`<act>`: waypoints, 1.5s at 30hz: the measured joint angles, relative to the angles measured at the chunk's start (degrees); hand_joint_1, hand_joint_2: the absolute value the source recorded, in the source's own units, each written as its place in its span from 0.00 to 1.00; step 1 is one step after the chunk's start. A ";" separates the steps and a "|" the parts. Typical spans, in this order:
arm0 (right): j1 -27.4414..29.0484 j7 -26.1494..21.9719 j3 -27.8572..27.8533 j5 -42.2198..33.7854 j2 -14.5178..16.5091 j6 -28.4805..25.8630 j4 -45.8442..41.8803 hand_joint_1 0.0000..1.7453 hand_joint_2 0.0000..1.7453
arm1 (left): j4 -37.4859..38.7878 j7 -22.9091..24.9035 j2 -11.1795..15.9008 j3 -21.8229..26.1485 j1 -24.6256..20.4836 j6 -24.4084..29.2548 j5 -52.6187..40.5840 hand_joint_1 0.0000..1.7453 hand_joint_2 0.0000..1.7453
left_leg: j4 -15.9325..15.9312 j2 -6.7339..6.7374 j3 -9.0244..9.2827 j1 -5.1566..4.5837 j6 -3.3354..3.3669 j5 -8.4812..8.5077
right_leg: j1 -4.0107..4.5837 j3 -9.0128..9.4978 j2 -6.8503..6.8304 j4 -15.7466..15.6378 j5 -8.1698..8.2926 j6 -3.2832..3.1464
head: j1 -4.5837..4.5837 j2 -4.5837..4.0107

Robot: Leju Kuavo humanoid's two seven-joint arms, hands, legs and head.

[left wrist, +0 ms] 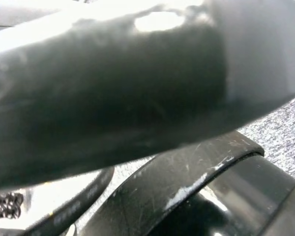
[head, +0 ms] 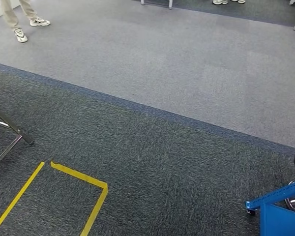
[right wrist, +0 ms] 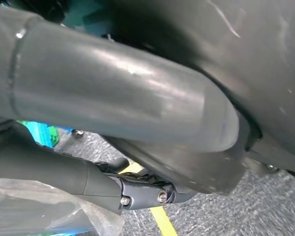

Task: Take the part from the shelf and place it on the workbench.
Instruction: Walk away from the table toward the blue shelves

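In the right wrist view my right hand (right wrist: 112, 147) is close up, with its thick grey thumb (right wrist: 120, 93) across the picture and its dark fingers (right wrist: 64, 172) curled below. Clear plastic lies over a dark part of me at the lower left, outside those fingers, and the hand is not seen to hold it. The left wrist view has my left hand (left wrist: 101, 98) as one large dark blurred shape. How its fingers lie cannot be made out. The head view looks down at carpet floor, with no shelf or workbench in it.
Dark carpet with yellow tape lines (head: 79, 179) lies ahead, and lighter grey carpet (head: 175, 64) beyond. A blue cart (head: 280, 211) stands at the lower right and metal frame legs (head: 10, 132) at the left. A person's feet (head: 25, 27) are at the far left.
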 joint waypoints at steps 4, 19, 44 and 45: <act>0.02 0.20 -0.02 0.01 -0.14 -0.01 -0.01 0.00 0.00 | 0.00 0.00 -0.06 0.00 -0.07 0.00 0.00 0.00 0.00 | 0.19 1.57 0.17 0.06 -0.43 -0.29 | -0.62 3.53 -1.48 -5.91 4.40 0.78 | 0.01 0.00; 0.36 -0.11 -0.07 -0.07 -0.20 0.11 0.03 0.00 0.00 | 0.00 0.04 0.08 0.00 -0.12 0.00 0.11 0.00 0.00 | 15.27 -0.48 -6.45 -0.33 -1.87 -6.02 | 0.02 7.24 0.89 -13.73 6.60 -2.68 | -0.56 0.00; -3.83 7.87 9.84 11.60 0.58 2.26 -0.28 0.00 0.00 | -0.89 8.83 2.28 15.39 -8.58 -2.63 13.16 0.00 0.00 | 5.37 0.99 -2.47 -0.48 -2.29 -3.08 | -0.25 7.38 -0.92 -14.06 6.89 -2.52 | -0.52 0.00; -3.86 7.90 9.98 11.56 0.58 2.34 -0.29 0.00 0.00 | -0.91 9.18 2.27 15.67 -8.67 -2.42 12.57 0.00 0.00 | 9.11 0.30 -4.12 -0.43 -2.41 -4.97 | -0.20 7.30 -0.66 -14.05 6.91 -2.78 | -0.61 0.00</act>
